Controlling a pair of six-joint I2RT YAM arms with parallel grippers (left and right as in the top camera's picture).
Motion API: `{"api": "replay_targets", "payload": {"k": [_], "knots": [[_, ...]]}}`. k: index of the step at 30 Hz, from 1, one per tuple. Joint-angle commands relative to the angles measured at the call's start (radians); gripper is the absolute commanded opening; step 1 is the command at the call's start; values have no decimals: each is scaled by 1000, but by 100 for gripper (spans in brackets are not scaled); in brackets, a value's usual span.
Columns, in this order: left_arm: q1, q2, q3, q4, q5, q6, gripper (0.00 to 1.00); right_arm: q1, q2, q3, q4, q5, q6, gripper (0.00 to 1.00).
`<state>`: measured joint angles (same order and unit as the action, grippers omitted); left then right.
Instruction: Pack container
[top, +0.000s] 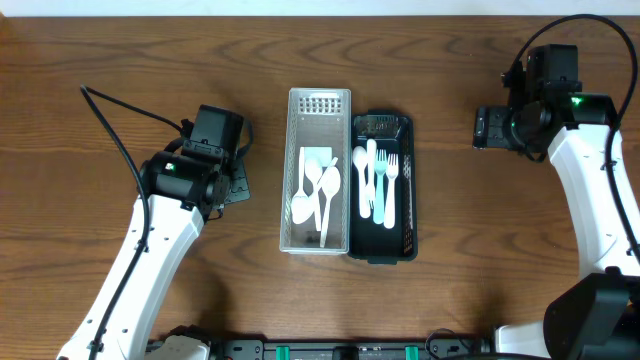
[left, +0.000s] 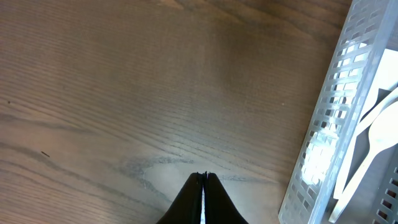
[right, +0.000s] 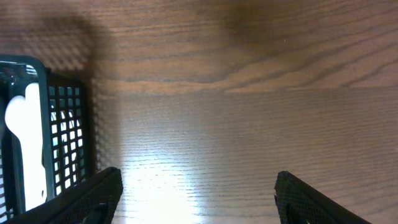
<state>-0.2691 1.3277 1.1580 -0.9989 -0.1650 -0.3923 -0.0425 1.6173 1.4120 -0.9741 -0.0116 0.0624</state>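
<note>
A clear perforated container (top: 318, 105) holds white plastic spoons (top: 318, 190). Beside it on the right, a black mesh container (top: 405, 130) holds white and teal forks and spoons (top: 378, 180). My left gripper (left: 202, 177) is shut and empty, over bare table left of the clear container (left: 323, 143). My right gripper (right: 196, 180) is open and empty, over bare table right of the black container (right: 68, 124). In the overhead view the left gripper (top: 237, 183) and right gripper (top: 482, 128) sit on either side of the containers.
The wooden table (top: 130, 60) is bare around the two containers. Black cables run from the left arm (top: 110, 110) and the right arm (top: 600, 25).
</note>
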Motion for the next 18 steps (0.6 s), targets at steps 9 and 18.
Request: {"api": "replay_targets", "payload": {"k": [9,18], "knots": [[5,8,11,-5,-20,32,6,-3,6,-3,2,-8,-8,82],[5,8,11,50,-24,161,6,6,6,-3,42,-8,-22,81]]}}
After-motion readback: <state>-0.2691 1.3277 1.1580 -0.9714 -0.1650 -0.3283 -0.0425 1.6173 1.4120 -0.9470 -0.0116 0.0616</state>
